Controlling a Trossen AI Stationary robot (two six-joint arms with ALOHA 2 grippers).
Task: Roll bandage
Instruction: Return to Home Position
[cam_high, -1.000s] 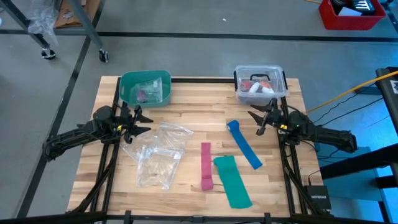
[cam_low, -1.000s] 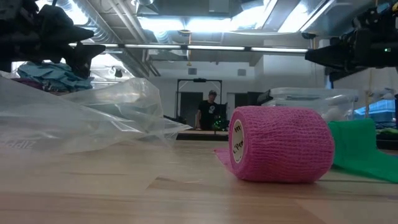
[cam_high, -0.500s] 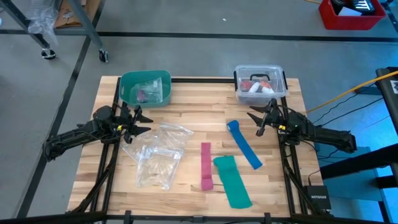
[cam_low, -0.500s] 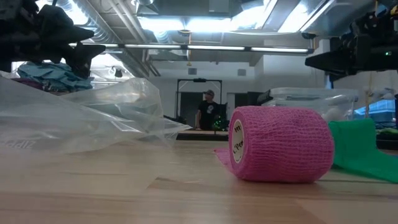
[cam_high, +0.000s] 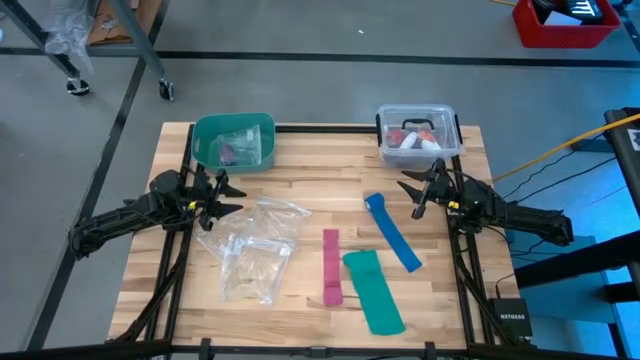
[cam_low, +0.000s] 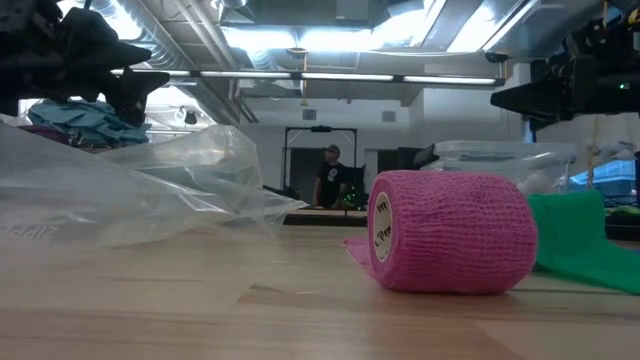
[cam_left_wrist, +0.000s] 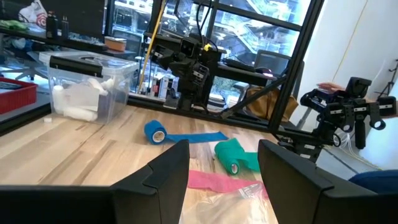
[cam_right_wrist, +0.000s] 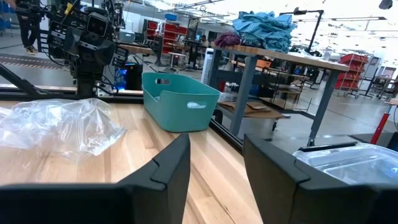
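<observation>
A: What could go wrong from here?

B: Little, I think. The left claw (cam_high: 230, 197) hovers at the left side of the tabletop (cam_high: 310, 195), fingers spread and holding nothing. The right claw (cam_high: 410, 197) hovers at the right side, likewise parted and empty.

A: So where is the danger?

B: In the loose things near them. The heap of clear bags (cam_high: 255, 245) lies just beside the left claw. If that arm folds away low, a finger could catch the plastic and drag it across the wood. The blue strip (cam_high: 395, 235) has its rolled end near the right claw, and a low sweep there could snag it.

A: And the bin?

B: The bin (cam_high: 203, 140) stands at the far left corner, close to the edge and near the left arm. A knock from that arm might push it off, bandage and all.

A: Where is the bandage?

B: In the bin, inside a clear bag. The bandage (cam_high: 231, 152) shows from above only as a small dull purple patch through the plastic. It looks compact rather than a loose band, but I cannot tell how tight the roll is.
</observation>
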